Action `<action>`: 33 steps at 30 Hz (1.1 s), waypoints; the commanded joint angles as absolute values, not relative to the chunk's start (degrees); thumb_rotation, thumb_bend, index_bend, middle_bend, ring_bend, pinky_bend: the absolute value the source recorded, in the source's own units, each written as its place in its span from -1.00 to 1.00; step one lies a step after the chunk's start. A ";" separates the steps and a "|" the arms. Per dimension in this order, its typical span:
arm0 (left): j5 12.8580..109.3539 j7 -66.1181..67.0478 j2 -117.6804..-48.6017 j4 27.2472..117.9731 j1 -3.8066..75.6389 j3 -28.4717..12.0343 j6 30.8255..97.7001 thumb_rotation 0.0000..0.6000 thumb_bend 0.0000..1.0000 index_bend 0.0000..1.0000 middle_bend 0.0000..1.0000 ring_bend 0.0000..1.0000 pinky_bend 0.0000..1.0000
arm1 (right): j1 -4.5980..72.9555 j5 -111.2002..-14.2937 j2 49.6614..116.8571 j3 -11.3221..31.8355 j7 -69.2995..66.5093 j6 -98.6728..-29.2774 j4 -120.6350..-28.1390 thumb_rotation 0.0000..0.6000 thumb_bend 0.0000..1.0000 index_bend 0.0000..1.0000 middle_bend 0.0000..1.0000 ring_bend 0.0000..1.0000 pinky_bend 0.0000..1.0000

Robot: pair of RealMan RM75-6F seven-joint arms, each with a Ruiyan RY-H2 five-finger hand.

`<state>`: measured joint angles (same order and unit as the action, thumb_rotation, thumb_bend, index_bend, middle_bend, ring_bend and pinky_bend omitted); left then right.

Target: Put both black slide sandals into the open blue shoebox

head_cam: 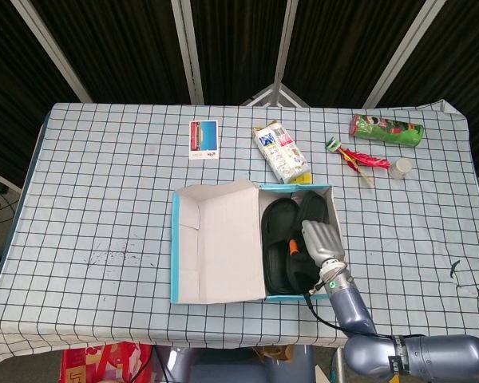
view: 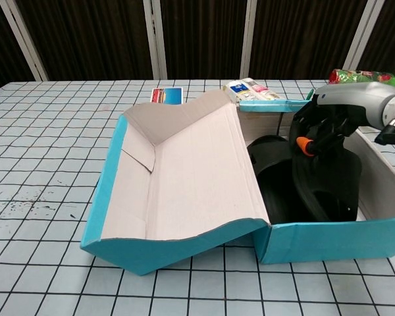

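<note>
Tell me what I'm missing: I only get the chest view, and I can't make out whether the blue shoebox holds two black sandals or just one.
Observer: Two. Looking down from the head view, one black rubber slide sandal lies along the left side of the open blue cardboard shoebox. The second black slide sandal is beside it, partly under the right hand.
Operator: Is anything lying on the table past the box, over on the right?
Observer: Yes, a small white round cap sits next to a red snack wrapper near the far right corner.
</note>
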<state>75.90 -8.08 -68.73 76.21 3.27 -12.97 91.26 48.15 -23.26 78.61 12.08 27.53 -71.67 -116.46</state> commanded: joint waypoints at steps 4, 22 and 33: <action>76.19 -8.19 -68.69 76.24 3.31 -12.87 91.29 1.00 -0.25 -0.84 -1.00 -1.00 -0.80 | 47.47 -23.20 78.69 12.14 27.34 -71.94 -116.60 1.00 0.17 0.08 -0.14 0.13 0.26; 80.34 -7.58 -67.09 79.15 3.33 -10.41 91.49 1.00 -0.25 -0.84 -1.00 -1.00 -0.80 | 45.01 -25.93 67.47 17.09 27.13 -76.36 -133.09 1.00 -0.12 -0.41 -0.64 -0.40 0.12; 84.75 -5.60 -65.10 84.33 1.72 -8.16 95.23 1.00 -0.25 -0.84 -0.99 -1.00 -0.80 | 28.01 -60.64 57.81 5.36 21.32 -82.02 -134.99 1.00 -0.12 -0.45 -0.69 -0.52 -0.31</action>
